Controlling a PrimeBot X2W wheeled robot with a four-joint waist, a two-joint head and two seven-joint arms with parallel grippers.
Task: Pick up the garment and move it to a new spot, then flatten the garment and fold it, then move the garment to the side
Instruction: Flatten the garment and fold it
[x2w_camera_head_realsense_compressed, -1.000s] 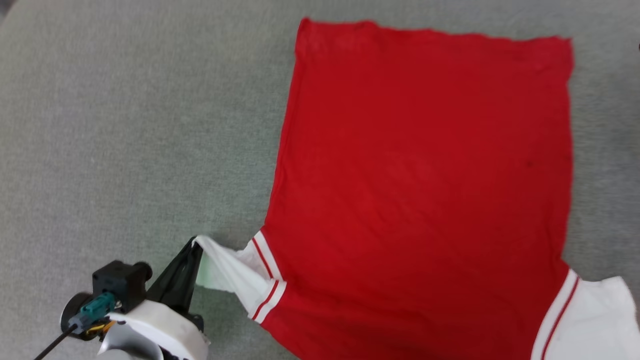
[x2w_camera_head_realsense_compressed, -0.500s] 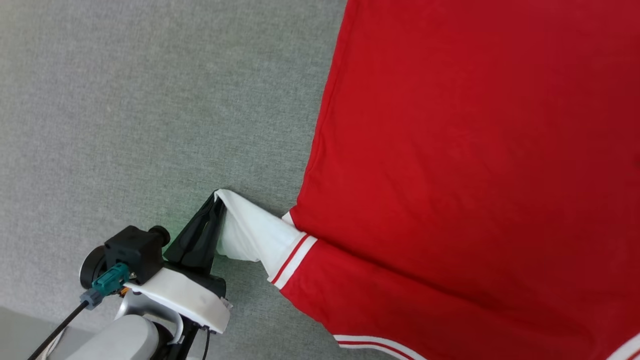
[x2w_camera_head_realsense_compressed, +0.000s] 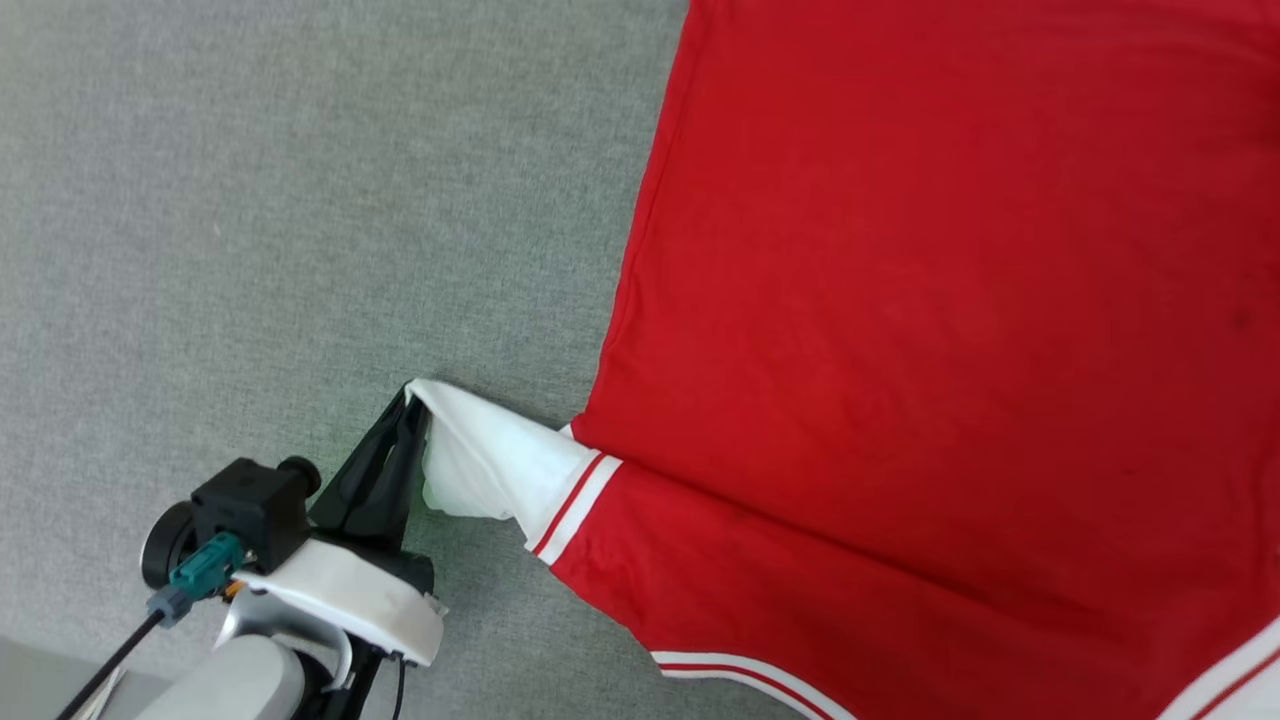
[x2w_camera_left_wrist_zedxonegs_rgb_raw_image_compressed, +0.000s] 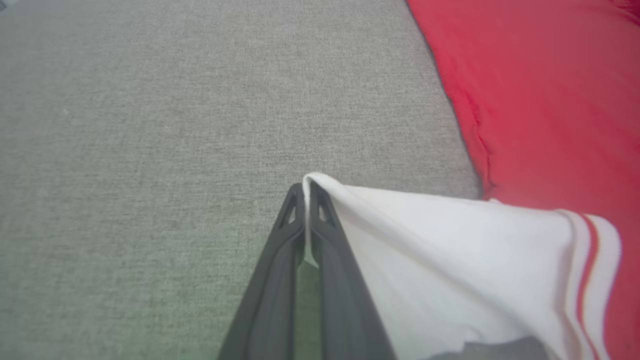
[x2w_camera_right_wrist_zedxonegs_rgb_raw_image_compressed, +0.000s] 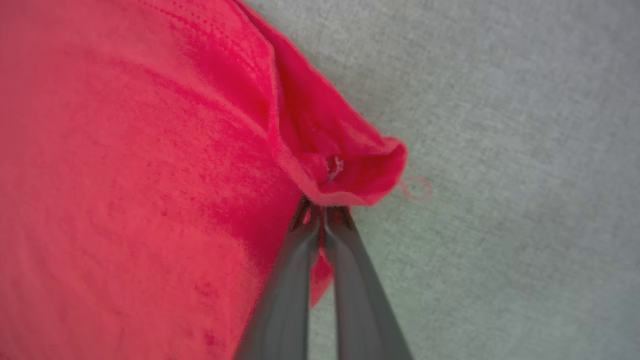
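Pinching white sleeve (x2w_camera_head_realsense_compressed: 490, 465) tip of red jersey (x2w_camera_head_realsense_compressed: 900, 300) in left claw (x2w_camera_head_realsense_compressed: 412, 395), clamped shut on cloth; gripping bunched red corner in right claw (x2w_camera_right_wrist_zedxonegs_rgb_raw_image_compressed: 324, 207), closed too; spread flat otherwise on grey fabric surface (x2w_camera_head_realsense_compressed: 300, 200).

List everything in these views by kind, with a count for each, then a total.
Garments: 1, the garment, red with white sleeves.
Grippers: 2, the left gripper and the right gripper, each shut on the garment.
Surfaces: 1, the grey surface under it.
Total: 4.
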